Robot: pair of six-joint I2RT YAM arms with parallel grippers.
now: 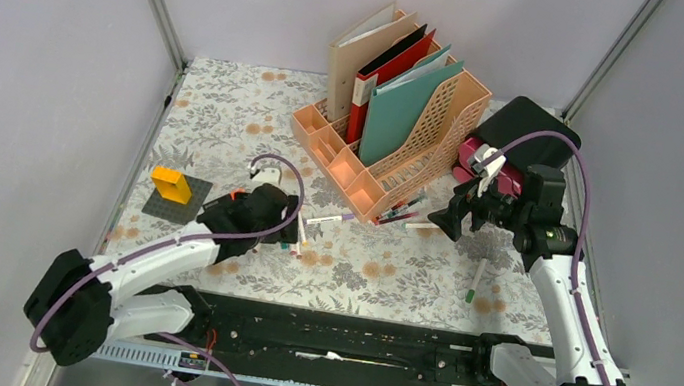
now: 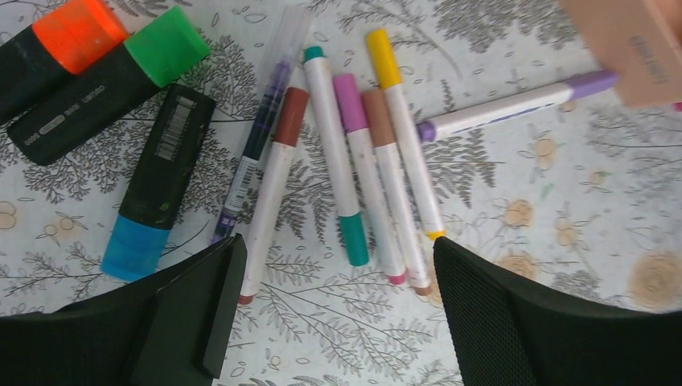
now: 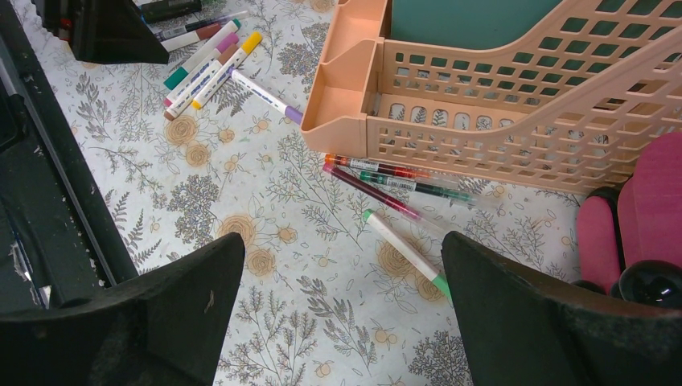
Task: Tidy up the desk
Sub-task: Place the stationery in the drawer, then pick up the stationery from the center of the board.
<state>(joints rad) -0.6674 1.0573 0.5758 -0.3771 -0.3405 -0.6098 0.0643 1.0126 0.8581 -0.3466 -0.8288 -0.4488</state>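
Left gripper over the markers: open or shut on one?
Open. In the wrist view the left gripper has its fingers wide apart; the white markers lie loose on the desk, none pinched.

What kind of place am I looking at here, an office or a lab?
Probably a lab test booth dressed as an office desk: a peach plastic file rack of folders and loose coloured felt-tip markers sit on a flower-printed cloth tabletop, closed in by plain grey walls.

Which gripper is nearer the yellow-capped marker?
Left. The left gripper hovers right above the yellow-capped marker, fingers open. The right gripper is farther off to the right, past the front corner of the peach file rack.
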